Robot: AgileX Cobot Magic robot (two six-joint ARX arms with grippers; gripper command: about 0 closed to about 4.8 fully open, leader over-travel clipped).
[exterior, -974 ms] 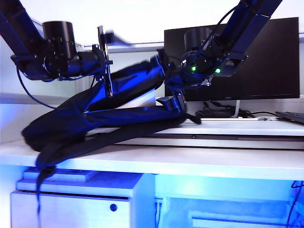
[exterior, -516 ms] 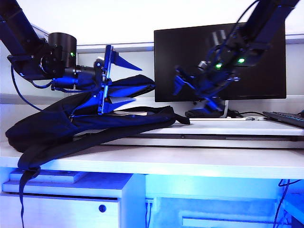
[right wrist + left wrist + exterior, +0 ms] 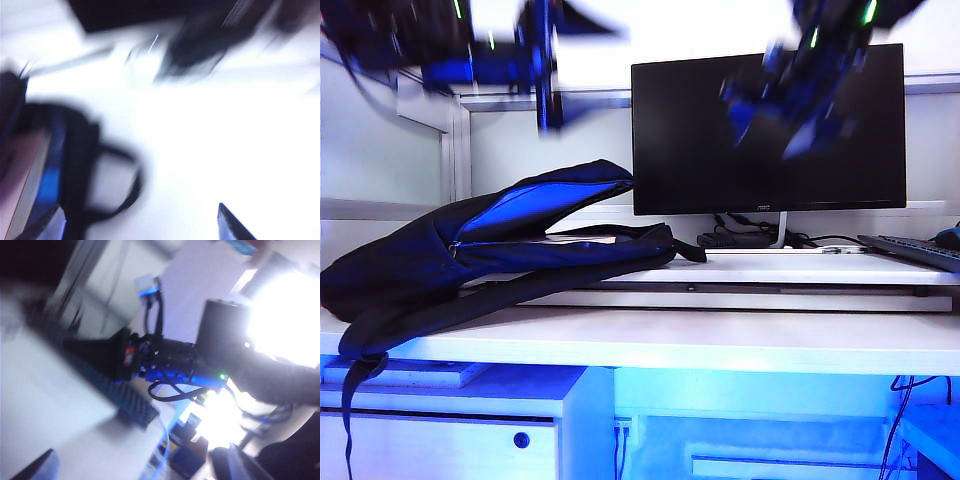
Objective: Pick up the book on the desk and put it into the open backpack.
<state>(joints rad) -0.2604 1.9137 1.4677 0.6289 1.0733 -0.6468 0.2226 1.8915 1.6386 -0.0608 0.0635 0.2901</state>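
My left tool [image 3: 548,70] blurred high at far left, spread and empty, backpack [image 3: 470,255] slumped open on the table [image 3: 720,340] at left, book [image 3: 590,238] lying inside its mouth, monitor [image 3: 770,125] behind, my right tool [image 3: 790,95] blurred high at right, spread, empty.

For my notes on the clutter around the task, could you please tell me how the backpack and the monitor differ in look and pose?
The backpack lies slumped on the desk, soft and floppy; the monitor stands upright on a stand, flat and rigid. The backpack gapes open with bright blue lining showing; the monitor is a plain dark screen. The backpack's strap hangs over the desk's front edge; the monitor sits further back. Both are dark.
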